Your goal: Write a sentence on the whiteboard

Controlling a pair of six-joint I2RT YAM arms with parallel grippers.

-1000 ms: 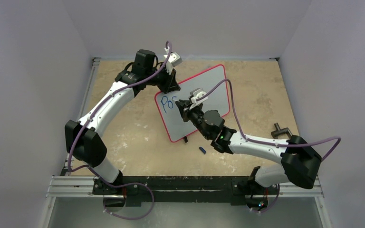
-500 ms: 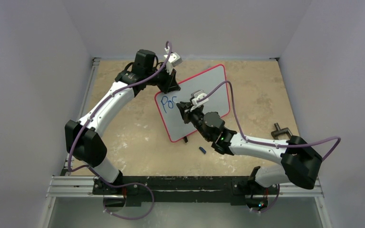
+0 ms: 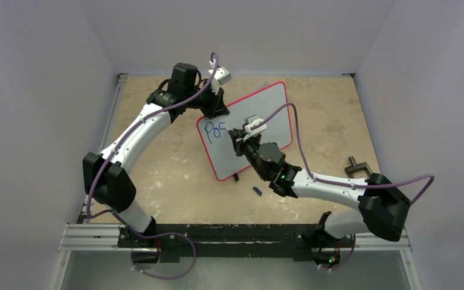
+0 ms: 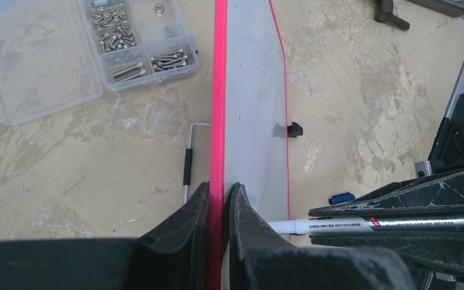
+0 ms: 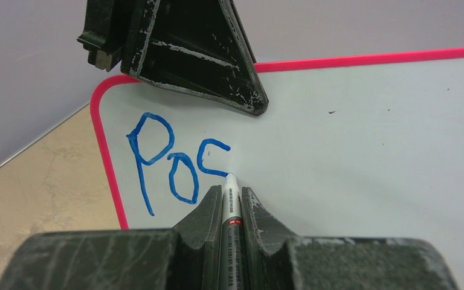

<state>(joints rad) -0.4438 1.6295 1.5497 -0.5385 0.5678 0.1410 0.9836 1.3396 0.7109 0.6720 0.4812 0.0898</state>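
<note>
**Marker tip on the board, left arm pinching the frame**

Our right gripper (image 5: 230, 194) is clamped narrowly on a white marker (image 5: 230, 208), which lies straight between the fingers with its tip touching the whiteboard (image 5: 362, 133). The tip sits at the lower end of the third blue letter; the writing (image 5: 175, 163) so far reads "Poc". Just above the letters, our left gripper (image 4: 220, 196) is pinched tight on the board's thin red frame, close to the top corner beside the writing.

The whiteboard stands tilted around the middle of the desk, a little toward the far edge, with a black clip foot (image 4: 291, 129) on its lower edge. A small blue cap (image 3: 257, 191) lies on the desk just beyond the board's near edge. Behind the board we see a hex key (image 4: 188, 166) and a clear parts box (image 4: 66, 48) of screws. A black clamp-like piece (image 3: 356, 166) sits near the desk's right edge.
</note>
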